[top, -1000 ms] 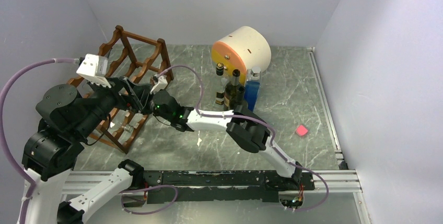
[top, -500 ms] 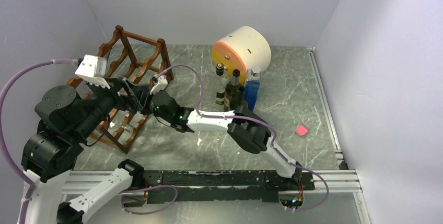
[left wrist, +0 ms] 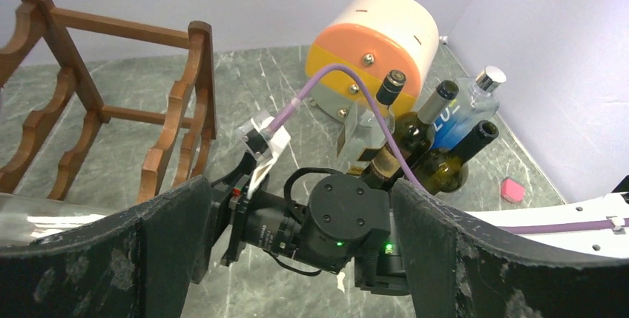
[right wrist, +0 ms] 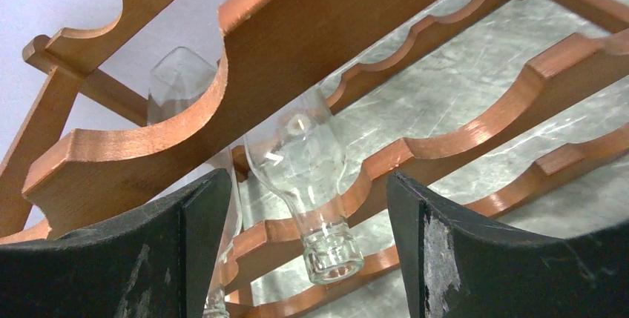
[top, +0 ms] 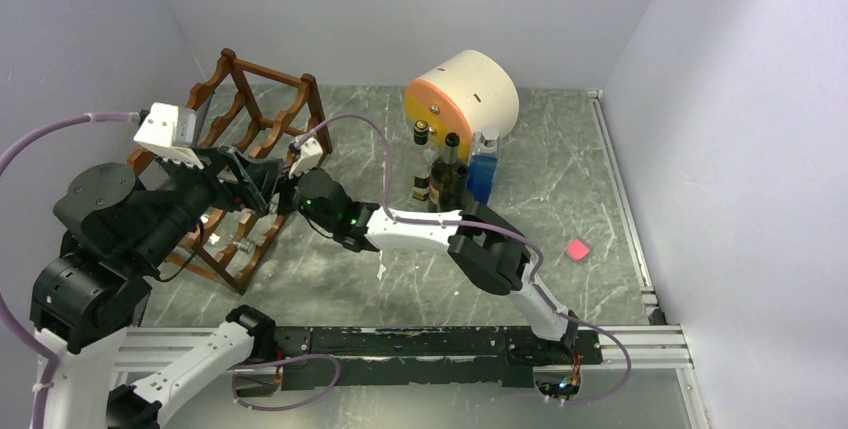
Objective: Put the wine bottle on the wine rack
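Note:
The reddish-brown wine rack (top: 262, 99) stands at the back left and fills the right wrist view (right wrist: 311, 7). A clear glass wine bottle (right wrist: 308, 159) lies in a lower scallop of the rack, its mouth towards my right gripper. A second clear bottle (right wrist: 176, 73) lies to its left. My right gripper (right wrist: 305, 188) is open, with a finger on each side of the bottle's neck and not touching it. My left gripper (left wrist: 297, 199) is open and empty, just above the right arm's wrist (left wrist: 348, 214) by the rack's front.
Several standing bottles, dark glass ones and a blue one (top: 482, 174), cluster mid-table in front of a cream and orange cylinder (top: 462, 99). A pink piece (top: 577, 249) lies at the right. Both arms crowd the rack's front; purple cables loop above.
Both wrists have shifted slightly. The left wrist has moved a little to the left, and the right arm's wrist has edged up towards the rack. Both grippers stay open.

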Robot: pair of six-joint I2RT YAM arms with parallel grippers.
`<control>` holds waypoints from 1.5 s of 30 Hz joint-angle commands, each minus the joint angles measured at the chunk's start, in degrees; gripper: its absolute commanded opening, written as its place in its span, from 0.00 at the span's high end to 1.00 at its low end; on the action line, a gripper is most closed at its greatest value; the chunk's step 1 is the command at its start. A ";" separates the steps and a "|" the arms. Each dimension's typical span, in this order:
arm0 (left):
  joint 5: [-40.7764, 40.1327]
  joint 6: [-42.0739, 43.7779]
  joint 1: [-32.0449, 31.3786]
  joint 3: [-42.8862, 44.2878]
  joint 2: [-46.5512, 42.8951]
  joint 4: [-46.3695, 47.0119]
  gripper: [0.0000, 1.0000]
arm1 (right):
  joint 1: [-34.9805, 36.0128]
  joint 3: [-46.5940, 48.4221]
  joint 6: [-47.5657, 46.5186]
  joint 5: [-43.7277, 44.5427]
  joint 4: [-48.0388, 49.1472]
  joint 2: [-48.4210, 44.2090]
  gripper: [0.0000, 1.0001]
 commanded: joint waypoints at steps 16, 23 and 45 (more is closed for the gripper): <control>0.63 5.84 -0.33 8.90 0.22 1.27 0.05 | -0.41 -14.69 -11.16 7.95 -14.12 -34.20 0.24; 3.90 4.14 -0.28 0.82 -2.63 6.31 0.05 | -1.18 -17.70 -18.78 21.38 -35.79 -51.48 0.24; 17.15 -3.33 -0.31 -33.36 -2.41 36.15 0.05 | -14.56 -20.56 -14.25 25.34 -67.53 -64.32 0.20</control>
